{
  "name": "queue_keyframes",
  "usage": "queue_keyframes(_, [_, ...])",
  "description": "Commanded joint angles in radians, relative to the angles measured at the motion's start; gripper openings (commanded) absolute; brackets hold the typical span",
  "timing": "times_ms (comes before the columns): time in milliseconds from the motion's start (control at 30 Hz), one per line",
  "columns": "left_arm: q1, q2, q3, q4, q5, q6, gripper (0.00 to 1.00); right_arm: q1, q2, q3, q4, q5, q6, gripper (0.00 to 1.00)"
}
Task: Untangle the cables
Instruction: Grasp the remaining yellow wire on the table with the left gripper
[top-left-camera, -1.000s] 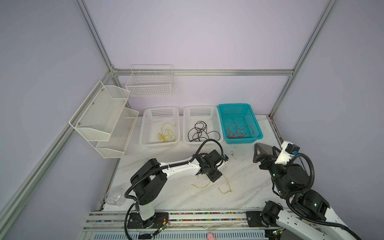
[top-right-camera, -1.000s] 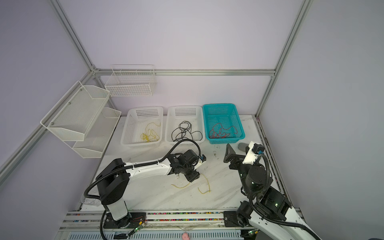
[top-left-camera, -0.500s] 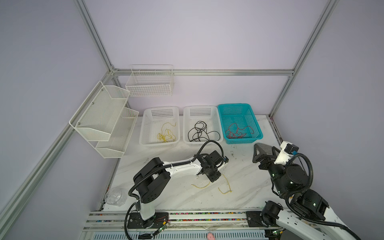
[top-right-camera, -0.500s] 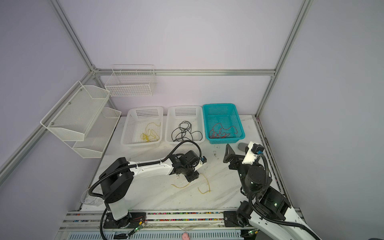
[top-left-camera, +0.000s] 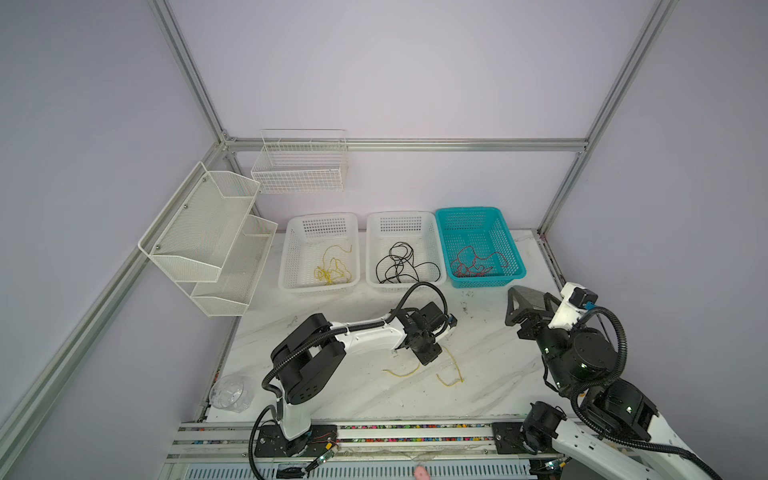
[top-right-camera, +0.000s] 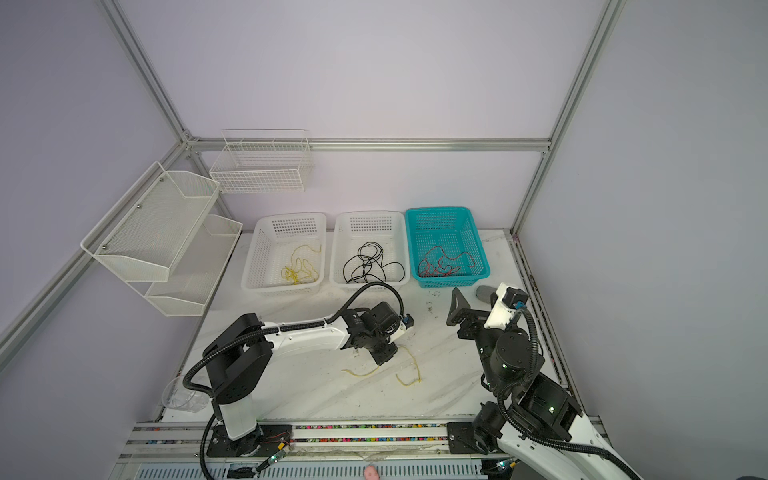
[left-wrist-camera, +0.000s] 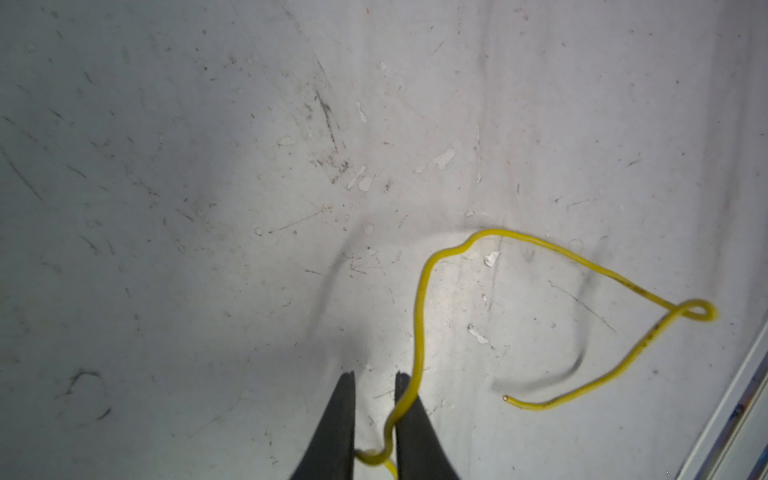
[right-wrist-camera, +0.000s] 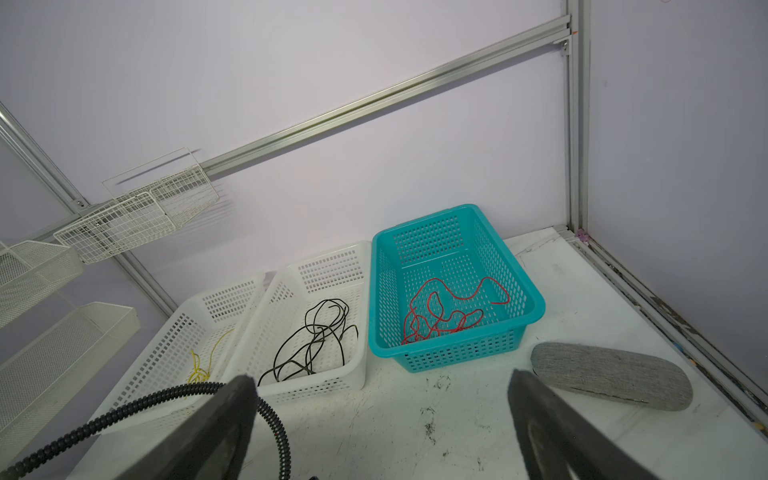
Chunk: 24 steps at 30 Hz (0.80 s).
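Yellow cable (left-wrist-camera: 419, 316) between left pincer (left-wrist-camera: 374, 388) prongs — arm (top-left-camera: 365, 332) low, outstretched over table (top-left-camera: 498, 357)

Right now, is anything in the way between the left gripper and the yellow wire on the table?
No, nothing visible. The yellow wire runs right between the two fingers of the left gripper, down on the white table.
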<state>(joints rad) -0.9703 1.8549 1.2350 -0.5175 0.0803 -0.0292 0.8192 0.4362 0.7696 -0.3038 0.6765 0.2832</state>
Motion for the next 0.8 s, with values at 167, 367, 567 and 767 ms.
queue_keyframes(167, [-0.004,-0.087,0.083,-0.011,-0.007,0.027,0.05,0.002,0.02,-0.01,0.034,0.015,-0.01,0.97])
queue_keyframes(367, [-0.004,-0.162,0.107,-0.043,-0.071,0.032,0.0,0.003,0.026,-0.009,0.033,0.027,-0.009,0.97])
queue_keyframes(567, [-0.004,-0.253,0.168,-0.046,-0.189,0.029,0.0,0.002,0.011,-0.01,0.035,0.038,-0.011,0.97])
queue_keyframes(767, [0.037,-0.297,0.231,-0.01,-0.315,0.105,0.0,0.002,-0.023,-0.015,0.037,0.059,-0.005,0.97])
